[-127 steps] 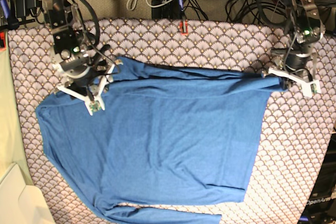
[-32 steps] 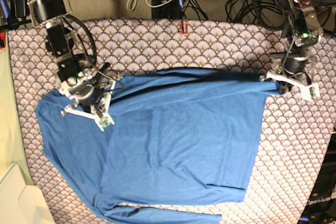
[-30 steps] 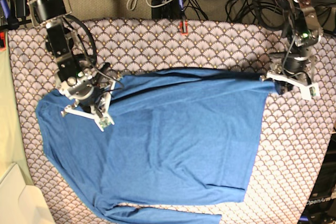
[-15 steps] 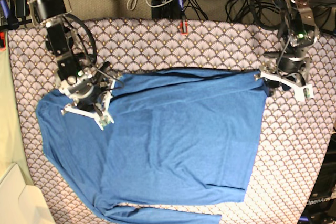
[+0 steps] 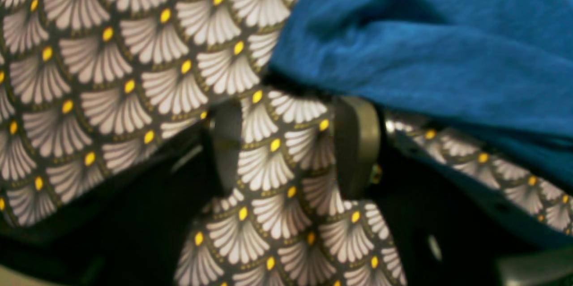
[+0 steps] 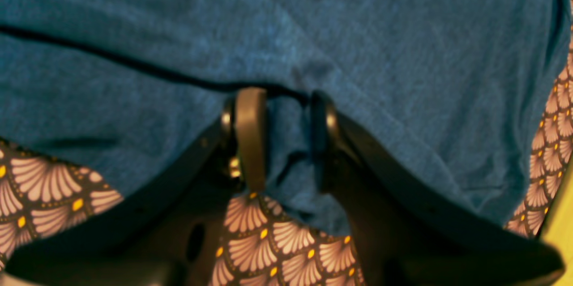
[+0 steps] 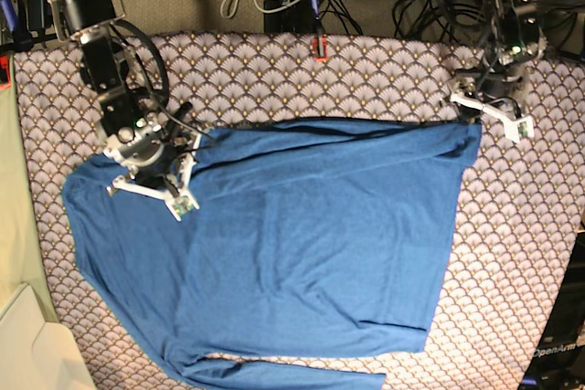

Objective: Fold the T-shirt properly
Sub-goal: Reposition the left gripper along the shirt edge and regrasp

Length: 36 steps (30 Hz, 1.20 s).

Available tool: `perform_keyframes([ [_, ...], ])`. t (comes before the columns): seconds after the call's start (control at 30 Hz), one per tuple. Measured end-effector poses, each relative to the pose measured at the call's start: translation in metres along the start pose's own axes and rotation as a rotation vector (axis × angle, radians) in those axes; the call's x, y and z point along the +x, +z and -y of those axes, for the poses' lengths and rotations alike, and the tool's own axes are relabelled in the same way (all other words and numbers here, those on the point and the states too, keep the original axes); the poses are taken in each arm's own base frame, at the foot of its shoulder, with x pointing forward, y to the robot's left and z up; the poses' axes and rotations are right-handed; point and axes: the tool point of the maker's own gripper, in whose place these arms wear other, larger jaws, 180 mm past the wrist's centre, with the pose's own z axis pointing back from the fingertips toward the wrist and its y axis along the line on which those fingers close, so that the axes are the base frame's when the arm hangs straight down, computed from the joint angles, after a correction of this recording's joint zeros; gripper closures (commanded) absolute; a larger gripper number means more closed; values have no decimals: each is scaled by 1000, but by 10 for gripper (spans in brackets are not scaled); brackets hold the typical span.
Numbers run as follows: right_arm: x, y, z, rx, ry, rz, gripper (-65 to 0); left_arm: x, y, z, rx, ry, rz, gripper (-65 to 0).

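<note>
Shirt status: T-shirt (image 7: 302,244) lies spread flat on the scallop-patterned cloth (image 7: 366,70), top edge folded over. Left gripper (image 5: 291,147) has let go, jaws apart over bare cloth just beside the hem corner. Right gripper (image 6: 280,138) has jaws parted with blue knit bunched between, so grip unclear. Judgement: next grab needs both layers pinched and the pull kept even; soft knit creeps and wrinkles.

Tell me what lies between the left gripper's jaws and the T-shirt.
Only bare scallop-patterned cloth. In the left wrist view the left gripper has its jaws apart with nothing between them, and the T-shirt edge lies just beyond the tips.
</note>
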Motion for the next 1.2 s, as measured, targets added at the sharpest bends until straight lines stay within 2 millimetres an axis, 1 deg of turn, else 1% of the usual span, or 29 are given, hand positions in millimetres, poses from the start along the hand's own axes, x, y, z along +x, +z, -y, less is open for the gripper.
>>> perform_keyframes([
  [0.1, 1, 0, 0, 0, 0, 2, -185, 8, -3, 7, -18, 5, 18, -325],
  [0.17, 0, 0, 0, 0, 0, 1, -185, 11, -3, 9, -21, 6, 27, -325],
  [0.27, 0, 0, 0, 0, 0, 1, -185, 10, -3, 7, -16, 9, 22, -325],
  [0.37, 0, 0, 0, 0, 0, 1, -185, 20, -6, 9, -19, 13, 44, -325],
  [0.53, 0, 0, 0, 0, 0, 1, -185, 21, -8, 9, -17, 15, 40, -325],
  [0.63, 0, 0, 0, 0, 0, 1, -185, 28, -11, 12, -24, 18, 53, -325],
  [0.67, 0, 0, 0, 0, 0, 1, -185, 28, -13, 12, -24, 22, 52, -325],
  [0.8, 0, 0, 0, -1, 0, 1, -185, 14, -20, 7, -11, 35, 10, -325],
  [1.0, 0, 0, 1, -2, 1, 0, -185, 17, -24, 9, -19, 41, 13, -324],
  [1.03, 0, 0, 1, -3, 1, -1, -185, 16, -23, 9, -18, 42, 12, -314],
  [1.07, -1, 0, 1, -3, 1, -3, -185, 16, -23, 9, -18, 41, 12, -289],
  [1.13, 0, 0, 2, -3, 1, -2, -185, 17, -23, 10, -20, 42, 15, -188],
  [1.2, 1, 0, 2, -4, 1, 0, -185, 18, -23, 10, -21, 41, 17, -60],
])
